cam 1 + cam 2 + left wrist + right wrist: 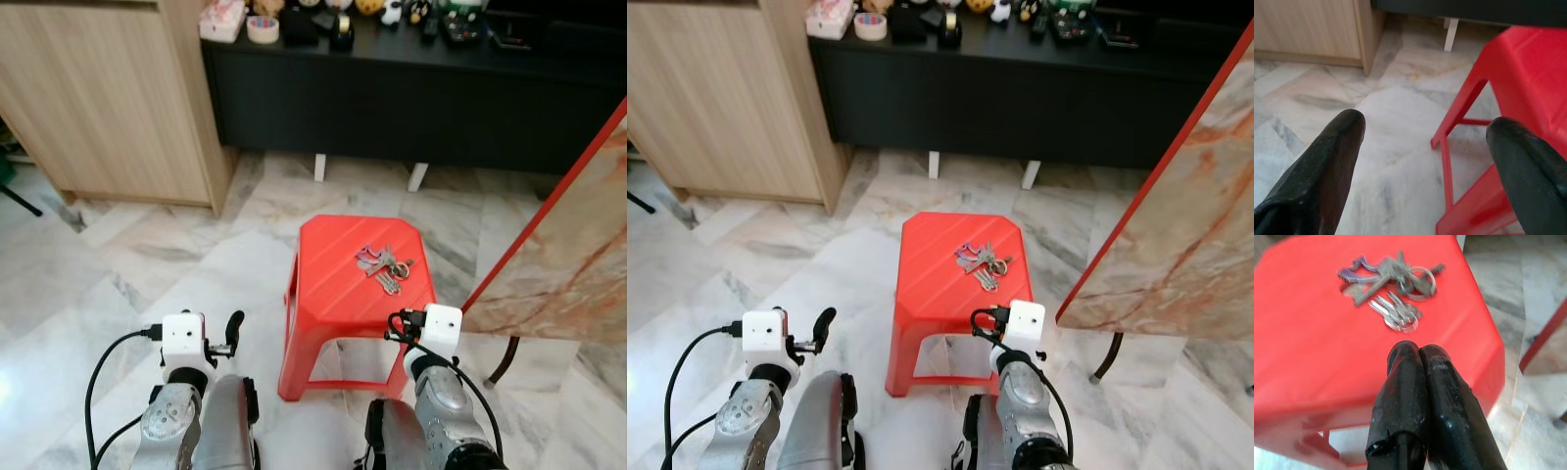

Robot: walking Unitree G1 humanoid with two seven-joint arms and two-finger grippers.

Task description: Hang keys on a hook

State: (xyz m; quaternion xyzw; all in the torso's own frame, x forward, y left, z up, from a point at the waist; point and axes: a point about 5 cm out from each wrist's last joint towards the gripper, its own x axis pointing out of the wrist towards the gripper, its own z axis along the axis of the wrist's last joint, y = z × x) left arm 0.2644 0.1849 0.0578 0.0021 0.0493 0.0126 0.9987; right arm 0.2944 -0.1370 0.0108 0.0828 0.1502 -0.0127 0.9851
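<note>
Keys: a bunch of keys [384, 264] lies flat on top of a red stool [333, 294], near the middle of the seat, slightly to the right.
Keys, direction: the bunch is spread like a fan. Its long axis runs from the far left to the near right of the seat in the head views. The darker, bigger keys point to the robot's left; a group of small bright keys [1396, 313] on the near side points to the far left. A round ring [1420, 281] joins them at the right end.
Stool: it stands on a marble floor [127, 264], in front of the robot, slightly to the right of centre.
Right gripper: the right gripper [1415, 352] hovers over the near part of the seat, just short of the keys and not touching them. Its two fingers are pressed together and hold nothing.
Left gripper: the left gripper [1425, 132] is low beside the left side of the stool, above the floor. Its fingers [1332, 156] stand wide apart, with nothing between them.
Behind the stool: a black cabinet [411, 98] with small things on top, and a wooden cupboard [108, 98] to the left.
Right side: a marble-pattern board [578, 245] with a red edge leans there, near the stool.
</note>
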